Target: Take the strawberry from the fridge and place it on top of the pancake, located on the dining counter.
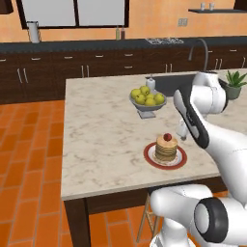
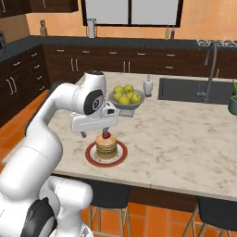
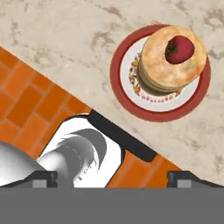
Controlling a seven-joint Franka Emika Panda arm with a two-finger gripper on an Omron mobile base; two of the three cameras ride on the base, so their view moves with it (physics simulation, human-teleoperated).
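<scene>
The strawberry [image 3: 179, 49] lies on top of the pancake [image 3: 170, 65], a short tan stack on a white plate with a red rim [image 3: 120, 83], near the front edge of the dining counter [image 3: 65, 39]. The strawberry [image 1: 167, 137] caps the pancake [image 1: 166, 150], and from the right base the strawberry [image 2: 107, 135] sits on the pancake [image 2: 106, 148]. My gripper [image 2: 95, 133] hovers just above the stack, slightly to one side. It is open, with nothing between its fingertips [image 3: 43, 177]. The fridge is out of view.
A bowl of yellow-green fruit [image 1: 147, 99] stands behind the plate, with a white soap dispenser [image 1: 151, 84] beyond it. The inset sink [image 2: 194, 90] and a potted plant [image 1: 235, 84] lie to the right. Dark stools [image 2: 109, 196] stand under the counter's front edge.
</scene>
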